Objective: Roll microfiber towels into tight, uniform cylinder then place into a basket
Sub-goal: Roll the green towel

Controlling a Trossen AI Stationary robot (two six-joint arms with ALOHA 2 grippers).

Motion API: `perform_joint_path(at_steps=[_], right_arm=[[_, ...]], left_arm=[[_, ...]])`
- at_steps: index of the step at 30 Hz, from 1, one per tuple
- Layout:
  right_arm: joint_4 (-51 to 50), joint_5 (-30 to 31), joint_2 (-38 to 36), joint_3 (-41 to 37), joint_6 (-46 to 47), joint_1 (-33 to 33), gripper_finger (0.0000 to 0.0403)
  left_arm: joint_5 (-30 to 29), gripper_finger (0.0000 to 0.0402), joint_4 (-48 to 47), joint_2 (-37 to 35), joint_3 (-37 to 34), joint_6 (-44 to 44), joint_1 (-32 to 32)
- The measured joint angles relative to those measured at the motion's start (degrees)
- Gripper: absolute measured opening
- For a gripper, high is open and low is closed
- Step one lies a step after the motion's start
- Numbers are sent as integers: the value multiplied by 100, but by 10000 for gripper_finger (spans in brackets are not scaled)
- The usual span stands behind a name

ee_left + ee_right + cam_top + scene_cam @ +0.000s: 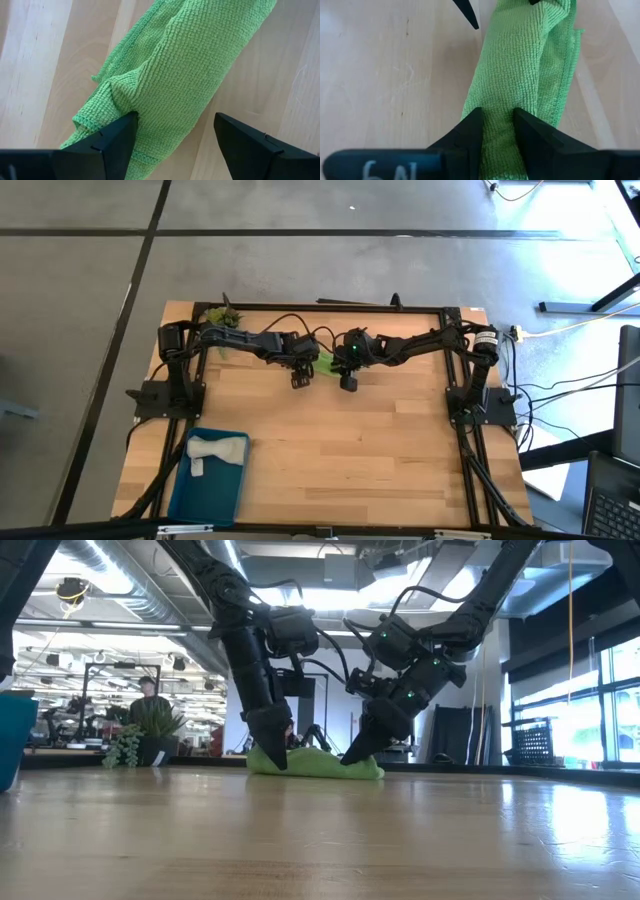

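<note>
Marking "6N" on right pincer (497, 131), pinching green towel (520, 65)

A bright lime green microfiber towel (520, 75), loosely rolled lengthwise, lies at the table's far middle. A rolled light grey towel (215, 450) rests inside the shallow teal-blue plastic basket (205, 495).

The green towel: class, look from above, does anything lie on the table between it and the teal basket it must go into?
Nothing visible does. The green towel lies at the table's far middle, the right gripper pinching one end and the left gripper open over the other. Bare wood runs to the teal basket, which holds a grey towel.
</note>
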Motion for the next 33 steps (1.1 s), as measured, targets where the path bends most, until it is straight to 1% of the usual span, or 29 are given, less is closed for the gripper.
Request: perform_joint_path(at_steps=[4,27,33], right_arm=[[-5,-87,0,0,0,0,113],[-29,-98,1,0,-2,0,113],[-105,-56,2,0,-2,2,113]], left_arm=[[2,260,2,0,4,5,0],[2,260,0,0,4,17,0],[-84,259,0,-11,4,377,-3]])
